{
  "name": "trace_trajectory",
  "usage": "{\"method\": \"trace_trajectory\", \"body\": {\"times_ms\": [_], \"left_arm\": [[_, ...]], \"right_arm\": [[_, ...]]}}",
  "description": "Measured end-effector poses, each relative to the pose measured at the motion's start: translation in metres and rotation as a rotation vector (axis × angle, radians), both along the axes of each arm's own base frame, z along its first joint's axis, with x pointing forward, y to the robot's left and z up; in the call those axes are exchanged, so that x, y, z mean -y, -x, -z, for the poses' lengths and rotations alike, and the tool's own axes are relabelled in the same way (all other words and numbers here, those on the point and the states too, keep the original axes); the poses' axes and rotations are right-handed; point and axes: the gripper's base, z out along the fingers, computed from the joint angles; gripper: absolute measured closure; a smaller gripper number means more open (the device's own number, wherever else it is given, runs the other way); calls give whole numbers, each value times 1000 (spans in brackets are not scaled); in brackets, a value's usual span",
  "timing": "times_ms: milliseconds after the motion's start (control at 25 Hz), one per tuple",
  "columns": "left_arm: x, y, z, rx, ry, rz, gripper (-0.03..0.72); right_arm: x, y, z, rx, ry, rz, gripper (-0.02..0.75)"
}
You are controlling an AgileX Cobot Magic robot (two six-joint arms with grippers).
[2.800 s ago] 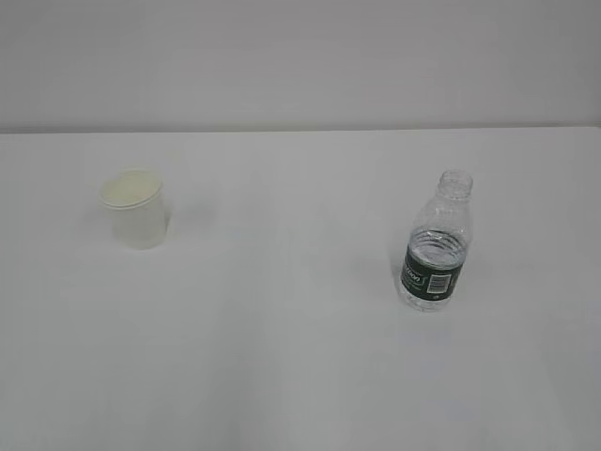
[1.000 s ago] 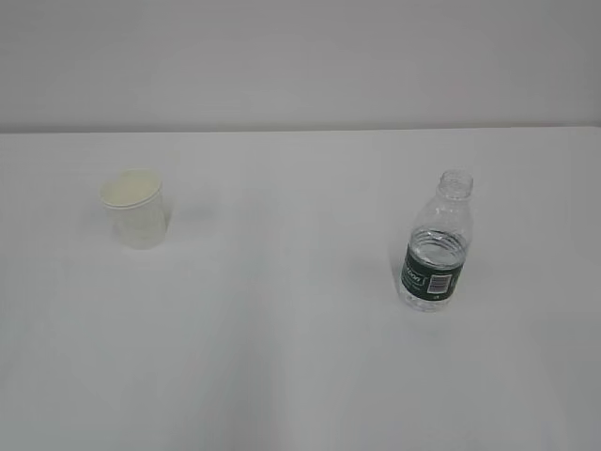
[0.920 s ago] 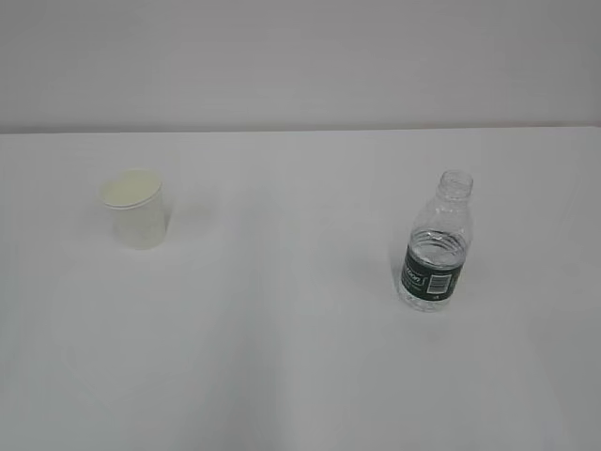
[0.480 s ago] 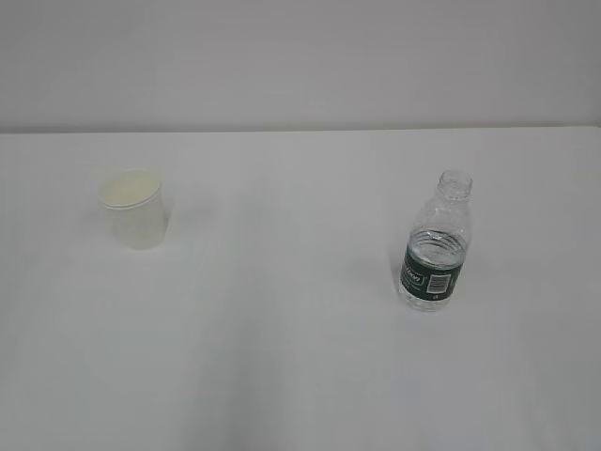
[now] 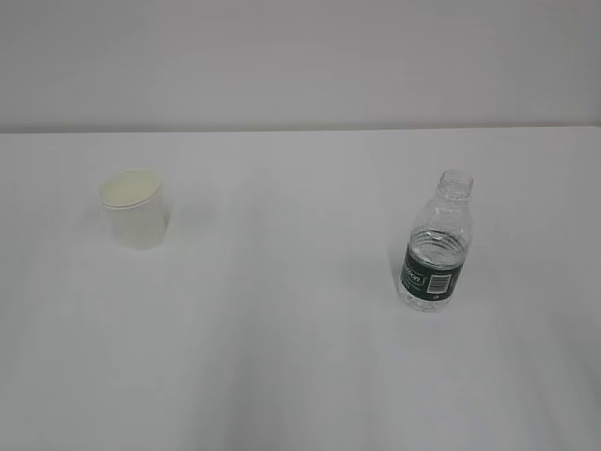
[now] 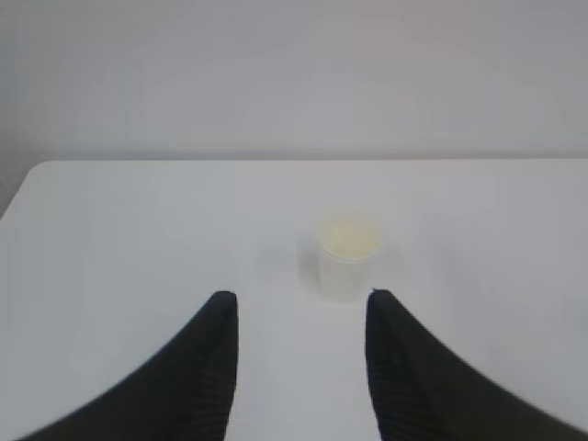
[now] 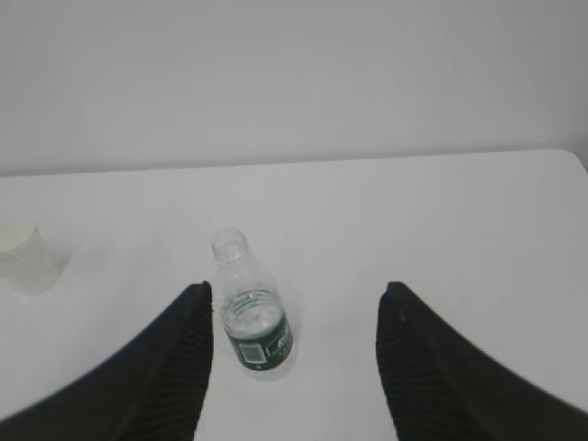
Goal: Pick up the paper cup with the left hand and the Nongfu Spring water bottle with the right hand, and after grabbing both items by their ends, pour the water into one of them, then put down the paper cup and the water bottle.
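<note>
**Left gripper** (image 6: 299, 308): two black fingers, jaws apart, nothing between them. Out of the exterior view.

**Cup** (image 6: 348, 256): white paper, cream inside, upright on the table (image 6: 138, 239). It stands ahead of the left jaws, beyond the fingertips and well apart from them, and a little toward the right finger rather than on the midline of the gap. In the exterior view the cup (image 5: 134, 208) sits alone at the left, untouched.

**Bottle** (image 7: 251, 315): clear ribbed plastic, uncapped, dark green label with a barcode patch, upright. It stands ahead of the right jaws, just beside the inner edge of the left finger and not centred in the gap. In the exterior view the bottle (image 5: 435, 242) is at the right, well apart from the cup. Whether it holds water cannot be told.

**Right gripper** (image 7: 294, 308): two black fingers, jaws apart, empty. Out of the exterior view.

**Step in hand**: the approach; neither item is picked up yet.

**Next move calls for**: each arm to advance and line up until its item lies between the fingers, the left arm shifting slightly right, the right arm slightly left, then to close gently, since both are light and tip easily.
</note>
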Motion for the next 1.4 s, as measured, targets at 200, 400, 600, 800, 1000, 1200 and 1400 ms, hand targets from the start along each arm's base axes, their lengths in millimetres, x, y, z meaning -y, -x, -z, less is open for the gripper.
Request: {"method": "trace_trajectory", "body": {"times_ms": [200, 400, 600, 800, 1000, 1200, 1400], "left_arm": [[0, -14, -7, 66, 6, -6, 364], [0, -32, -8, 73, 14, -10, 364], [0, -47, -9, 90, 21, -14, 364], [1, -60, -8, 89, 66, -13, 364], [1, -82, -4, 90, 83, -24, 364], [0, -101, -5, 151, 87, -40, 363], [-1, -117, -2, 174, 56, -46, 354]], "right_arm": [[-1, -12, -12, 53, -14, -5, 309], [-1, -25, -17, 91, -13, 4, 309], [-2, -38, -19, 103, 0, 8, 309], [-1, -44, -21, 133, 34, 5, 309], [-1, -46, -28, 213, 32, 17, 309], [-1, -61, -29, 231, 35, 26, 309], [-1, -80, -31, 275, 31, 43, 309]]}}
